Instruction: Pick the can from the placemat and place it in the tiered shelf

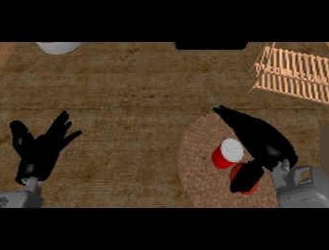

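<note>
Black fingers of my right hand (262, 141) lay stretched straight past the can (228, 152), with the thumb crossing a separate red thing on the near side. My hand was open and clasped nothing yet; I could not tell whether it touched the can. The can sat near the middle of the woven placemat (195, 146), pale top showing.

Judgement: the step in hand was the grasp. To do it well I should curl the fingers round the body opposite the thumb, below the rim. I should close fully before lifting straight up, or the can might tip on the mat.

My left hand (41, 146) rested open at the view's left, fingers up, well apart.

The tiered shelf (304, 75), of pale wooden slats, stood far right on the brown worktop (124, 97). I saw nothing on the slats in view. The placemat carried the can and the red thing beside it.
</note>
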You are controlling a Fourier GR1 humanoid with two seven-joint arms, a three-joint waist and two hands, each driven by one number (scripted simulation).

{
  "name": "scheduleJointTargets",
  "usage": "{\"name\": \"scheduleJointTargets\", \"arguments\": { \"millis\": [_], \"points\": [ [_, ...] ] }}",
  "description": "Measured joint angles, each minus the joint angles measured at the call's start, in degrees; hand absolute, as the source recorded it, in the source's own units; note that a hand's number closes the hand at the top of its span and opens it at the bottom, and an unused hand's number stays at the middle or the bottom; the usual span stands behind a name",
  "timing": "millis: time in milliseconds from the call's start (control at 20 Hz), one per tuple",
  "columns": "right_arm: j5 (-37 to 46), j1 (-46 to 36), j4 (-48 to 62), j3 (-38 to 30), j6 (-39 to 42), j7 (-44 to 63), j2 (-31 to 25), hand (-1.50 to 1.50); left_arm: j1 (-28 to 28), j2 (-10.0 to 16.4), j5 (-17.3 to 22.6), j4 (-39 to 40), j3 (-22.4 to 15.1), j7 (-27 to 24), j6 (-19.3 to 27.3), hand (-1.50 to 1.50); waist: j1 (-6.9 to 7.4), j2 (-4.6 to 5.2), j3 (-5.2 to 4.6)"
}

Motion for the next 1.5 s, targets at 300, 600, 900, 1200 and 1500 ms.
{"name": "scheduleJointTargets", "arguments": {
  "millis": [300, 600, 900, 1200, 1500],
  "points": [
    [6.13, 0.71, 3.27, -1.17, -0.06, -4.03, 2.04, -1.50, 0.28, -1.03, -1.60, -1.37, 0.87, 2.19, -0.07, 0.00, 0.01, 0.02, -0.03],
    [10.62, 1.78, 7.73, -2.13, -2.84, -9.91, 5.57, -1.50, 0.48, -2.47, -3.21, -1.06, 1.82, 1.54, -0.68, 0.00, 0.03, -0.02, 0.07],
    [13.41, 1.94, 11.93, -3.59, -3.84, -15.10, 7.66, 1.50, 1.25, -3.35, -4.24, -0.95, 2.94, -0.48, -2.16, 0.00, -0.01, -0.06, 0.09],
    [15.85, 0.51, 13.82, 1.03, 0.90, -21.17, 5.67, 1.50, 1.03, -3.65, -4.53, -1.64, 3.03, 1.41, -1.88, 0.00, 0.14, -0.51, -0.34],
    [17.30, 2.57, 12.51, 0.94, -1.09, -25.33, 7.21, 1.50, 2.93, -3.99, -4.84, -3.97, 3.19, 2.15, -2.27, 0.00, -0.10, -0.78, -0.60]
  ]
}}
